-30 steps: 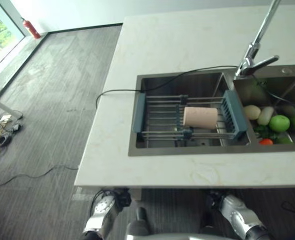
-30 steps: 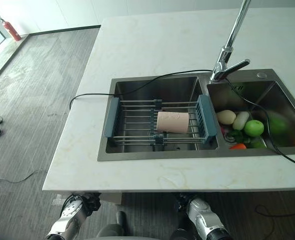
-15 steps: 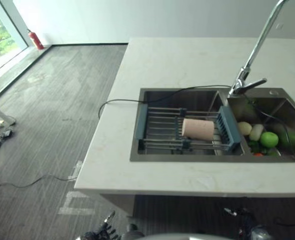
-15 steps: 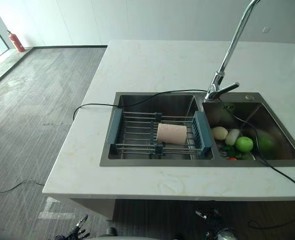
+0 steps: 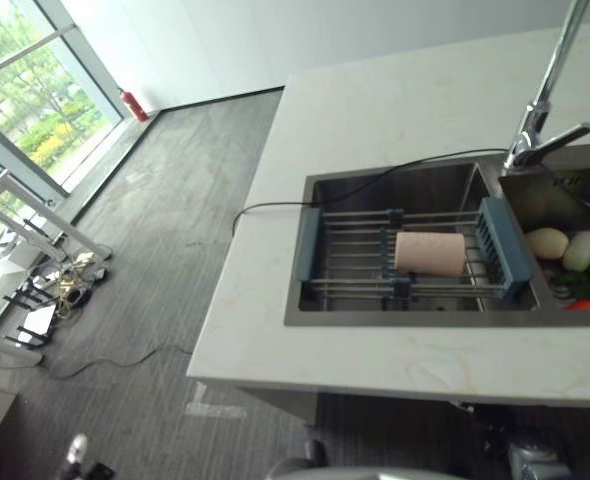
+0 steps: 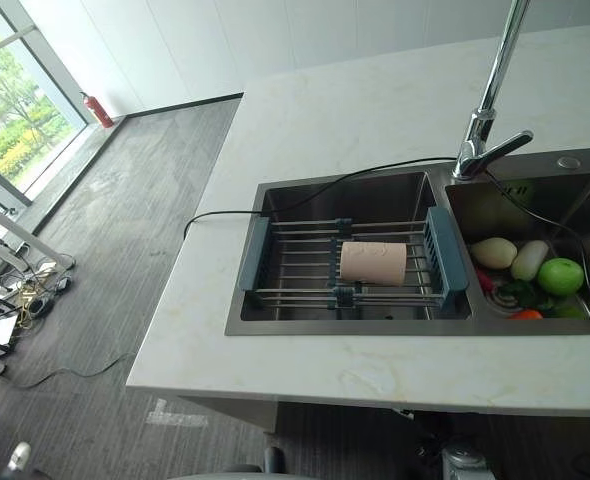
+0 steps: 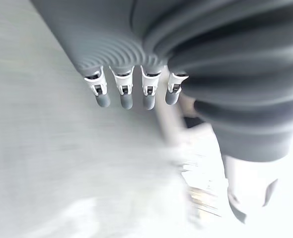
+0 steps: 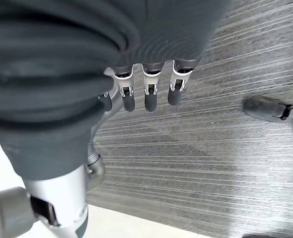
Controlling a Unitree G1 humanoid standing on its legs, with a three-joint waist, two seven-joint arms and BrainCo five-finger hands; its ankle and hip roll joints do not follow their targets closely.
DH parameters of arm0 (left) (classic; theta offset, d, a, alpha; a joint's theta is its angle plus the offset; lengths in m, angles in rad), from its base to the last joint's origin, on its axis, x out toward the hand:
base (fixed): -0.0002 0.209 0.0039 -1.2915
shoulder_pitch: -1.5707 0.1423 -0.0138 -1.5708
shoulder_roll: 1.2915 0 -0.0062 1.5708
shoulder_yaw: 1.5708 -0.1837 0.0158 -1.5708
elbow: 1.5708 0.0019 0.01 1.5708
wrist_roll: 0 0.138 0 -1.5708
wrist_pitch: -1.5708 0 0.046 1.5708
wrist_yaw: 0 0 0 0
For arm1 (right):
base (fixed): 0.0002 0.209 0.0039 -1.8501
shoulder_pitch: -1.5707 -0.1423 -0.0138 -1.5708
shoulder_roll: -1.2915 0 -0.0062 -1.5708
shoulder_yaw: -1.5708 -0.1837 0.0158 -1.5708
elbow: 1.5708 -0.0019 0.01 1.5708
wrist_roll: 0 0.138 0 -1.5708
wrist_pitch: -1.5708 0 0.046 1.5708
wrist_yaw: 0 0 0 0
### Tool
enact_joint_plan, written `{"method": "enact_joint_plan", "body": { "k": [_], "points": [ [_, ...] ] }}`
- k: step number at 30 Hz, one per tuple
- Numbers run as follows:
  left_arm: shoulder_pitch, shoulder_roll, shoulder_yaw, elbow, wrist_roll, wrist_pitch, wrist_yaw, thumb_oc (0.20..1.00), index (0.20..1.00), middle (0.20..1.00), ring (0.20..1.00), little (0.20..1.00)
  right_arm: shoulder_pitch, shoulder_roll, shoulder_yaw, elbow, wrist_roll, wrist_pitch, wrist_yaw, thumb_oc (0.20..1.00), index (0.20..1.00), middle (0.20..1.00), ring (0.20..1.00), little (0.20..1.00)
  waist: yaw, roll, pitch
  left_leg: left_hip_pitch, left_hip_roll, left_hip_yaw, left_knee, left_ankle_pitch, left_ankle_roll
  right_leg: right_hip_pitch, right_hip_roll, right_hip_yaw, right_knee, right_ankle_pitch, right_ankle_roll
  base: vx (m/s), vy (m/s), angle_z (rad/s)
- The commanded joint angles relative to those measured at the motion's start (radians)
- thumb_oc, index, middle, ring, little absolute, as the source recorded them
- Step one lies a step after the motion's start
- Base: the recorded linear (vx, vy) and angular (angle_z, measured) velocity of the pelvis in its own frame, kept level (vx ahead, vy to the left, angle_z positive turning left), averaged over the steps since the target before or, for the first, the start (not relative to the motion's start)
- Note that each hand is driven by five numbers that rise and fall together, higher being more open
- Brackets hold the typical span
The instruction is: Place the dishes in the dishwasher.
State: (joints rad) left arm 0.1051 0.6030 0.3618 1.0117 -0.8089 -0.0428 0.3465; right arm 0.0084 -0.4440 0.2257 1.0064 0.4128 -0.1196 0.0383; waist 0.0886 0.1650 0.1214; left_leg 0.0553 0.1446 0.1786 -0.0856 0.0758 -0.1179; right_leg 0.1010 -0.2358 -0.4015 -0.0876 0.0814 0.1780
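While pink cup (image 6: pixel 373 262) lies on rack (image 6: pixel 353 262), sink (image 6: pixel 275 200) mid-counter

A cream surface (image 6: pixel 375 110) with faint tan veining surrounds a brushed steel-grey sink (image 6: pixel 305 200). Across the sink sits a rack (image 6: pixel 305 262) of silver bars with slate-blue ends, and on the rack lies a pale pink cup (image 6: pixel 373 262). In the sink's other basin, beside the rack, are a bright green apple (image 6: pixel 560 275), two pale yellow-white vegetables (image 6: pixel 493 252) and a red-orange one (image 6: pixel 527 314). A chrome tap (image 6: pixel 495 85) rises behind the sink, and a black cable (image 6: pixel 275 207) trails over the sink's edge. The floor (image 6: pixel 125 250) beside the surface is dark grey with fine stripes. A red fire extinguisher (image 6: pixel 93 109) stands by the white wall beyond the floor.
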Motion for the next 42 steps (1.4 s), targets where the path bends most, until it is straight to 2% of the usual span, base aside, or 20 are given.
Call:
{"method": "enact_joint_plan", "body": {
  "k": [1,3,4,5,6,8,9,13,16,17,23,25,28,33,42],
  "points": [
    [-0.035,0.141,0.038,-0.088,0.221,-0.121,0.132,1.000,1.000,1.000,1.000,1.000,-0.049,0.043,-0.012,-0.070,0.036,-0.003,-0.012,1.000,1.000,1.000,1.000,1.000,0.013,-0.066,0.052,0.035,0.036,0.035,0.063,-0.057,0.000,-0.032,-0.043,0.042,0.096,-0.066,0.000,0.03,-0.024,0.00],
    [-0.018,0.196,0.060,-0.207,0.297,-0.172,0.166,1.000,1.000,1.000,1.000,1.000,-0.022,0.048,-0.028,-0.083,0.055,0.023,-0.019,1.000,1.000,1.000,1.000,1.000,0.011,-0.063,0.052,0.039,0.034,0.044,0.057,-0.059,0.002,-0.032,-0.041,0.047,0.095,-0.065,0.002,0.00,0.000,0.00],
    [-0.013,0.220,0.072,-0.250,0.309,-0.169,0.165,1.000,1.000,1.000,1.000,1.000,-0.014,0.049,-0.035,-0.081,0.060,0.028,-0.019,1.000,1.000,1.000,1.000,1.000,0.010,-0.062,0.052,0.041,0.034,0.047,0.056,-0.060,0.002,-0.031,-0.040,0.049,0.094,-0.065,0.001,0.05,-0.034,-0.04],
    [-0.012,0.263,0.091,-0.317,0.363,-0.208,0.154,1.000,1.000,1.000,1.000,1.000,-0.001,0.054,-0.049,-0.066,0.080,0.039,-0.019,1.000,1.000,1.000,1.000,1.000,0.008,-0.061,0.051,0.045,0.034,0.052,0.054,-0.062,0.003,-0.028,-0.038,0.053,0.092,-0.066,0.001,0.06,-0.031,-0.06],
    [-0.015,0.299,0.103,-0.377,0.388,-0.211,0.143,1.000,1.000,1.000,1.000,1.000,0.007,0.059,-0.061,-0.046,0.088,0.039,-0.012,1.000,1.000,1.000,1.000,1.000,0.006,-0.061,0.048,0.047,0.033,0.056,0.053,-0.064,0.003,-0.026,-0.036,0.056,0.090,-0.067,0.001,0.08,-0.026,-0.10],
    [-0.045,0.354,0.100,-0.485,0.412,-0.195,0.122,1.000,1.000,1.000,1.000,1.000,0.017,0.068,-0.083,0.000,0.093,0.042,0.002,1.000,1.000,1.000,1.000,1.000,-0.001,-0.060,0.043,0.053,0.030,0.062,0.050,-0.069,0.004,-0.023,-0.032,0.063,0.088,-0.070,0.000,0.08,-0.014,-0.09],
    [-0.077,0.382,0.085,-0.552,0.435,-0.195,0.094,1.000,1.000,1.000,1.000,1.000,0.019,0.073,-0.097,0.032,0.094,0.068,0.016,1.000,1.000,1.000,1.000,1.000,-0.007,-0.060,0.040,0.057,0.029,0.066,0.050,-0.073,0.005,-0.021,-0.031,0.068,0.089,-0.072,0.000,0.09,-0.016,-0.03],
    [-0.193,0.424,0.013,-0.676,0.487,-0.177,0.007,1.000,1.000,1.000,1.000,1.000,0.021,0.087,-0.123,0.123,0.092,0.097,0.044,1.000,1.000,1.000,1.000,1.000,-0.024,-0.061,0.026,0.064,0.026,0.078,0.049,-0.079,0.006,-0.018,-0.025,0.084,0.086,-0.072,0.001,0.08,-0.019,-0.09],
    [-0.316,0.448,-0.079,-0.775,0.522,-0.145,-0.093,1.000,1.000,1.000,1.000,1.000,0.027,0.092,-0.151,0.193,0.082,0.103,0.054,1.000,1.000,1.000,1.000,1.000,-0.045,-0.063,0.015,0.083,0.026,0.096,0.049,-0.088,0.006,-0.004,-0.019,0.097,0.077,-0.072,0.004,0.12,-0.038,-0.24],
    [-0.388,0.456,-0.136,-0.826,0.542,-0.114,-0.151,1.000,1.000,1.000,1.000,1.000,0.031,0.093,-0.164,0.214,0.071,0.101,0.062,1.000,1.000,1.000,1.000,1.000,-0.061,-0.065,0.007,0.087,0.028,0.109,0.054,-0.090,0.006,-0.005,-0.015,0.109,0.075,-0.067,0.004,0.13,-0.052,-0.24],
    [-0.592,0.437,-0.339,-0.911,0.596,-0.047,-0.264,1.000,1.000,1.000,1.000,1.000,0.043,0.095,-0.178,0.233,0.039,0.091,0.079,1.000,1.000,1.000,1.000,1.000,-0.119,-0.074,0.006,0.096,0.034,0.157,0.075,-0.101,0.007,-0.012,-0.002,0.155,0.071,-0.060,0.009,0.07,-0.047,-0.41],
    [-0.707,0.412,-0.461,-0.922,0.629,0.006,-0.314,1.000,1.000,1.000,1.000,1.000,0.051,0.094,-0.181,0.244,0.034,0.082,0.095,1.000,1.000,1.000,1.000,1.000,-0.154,-0.079,0.012,0.100,0.036,0.178,0.085,-0.106,0.007,-0.017,0.004,0.183,0.073,-0.057,0.014,0.08,-0.079,-0.36],
    [-0.817,0.381,-0.581,-0.891,0.616,0.079,-0.361,1.000,1.000,1.000,1.000,1.000,0.050,0.095,-0.177,0.252,0.031,0.077,0.108,1.000,1.000,1.000,1.000,1.000,-0.190,-0.081,0.016,0.100,0.036,0.201,0.090,-0.106,0.006,-0.028,0.008,0.213,0.067,-0.045,0.019,0.06,-0.059,-0.39],
    [-0.889,0.343,-0.684,-0.812,0.634,0.121,-0.393,1.000,1.000,1.000,1.000,1.000,0.044,0.085,-0.178,0.247,0.059,0.076,0.110,1.000,1.000,1.000,1.000,1.000,-0.224,-0.076,0.029,0.095,0.031,0.229,0.100,-0.107,0.005,-0.043,0.005,0.238,0.062,-0.030,0.026,0.02,-0.008,-0.26],
    [-0.922,0.311,-0.785,-0.681,0.658,0.191,-0.454,1.000,1.000,1.000,1.000,1.000,0.056,0.052,-0.200,0.226,0.059,0.080,0.111,1.000,1.000,1.000,1.000,1.000,-0.272,-0.048,0.056,0.085,0.013,0.262,0.112,-0.109,0.010,-0.066,-0.017,0.268,0.055,-0.008,0.042,0.04,0.027,-0.13]
  ]
}}
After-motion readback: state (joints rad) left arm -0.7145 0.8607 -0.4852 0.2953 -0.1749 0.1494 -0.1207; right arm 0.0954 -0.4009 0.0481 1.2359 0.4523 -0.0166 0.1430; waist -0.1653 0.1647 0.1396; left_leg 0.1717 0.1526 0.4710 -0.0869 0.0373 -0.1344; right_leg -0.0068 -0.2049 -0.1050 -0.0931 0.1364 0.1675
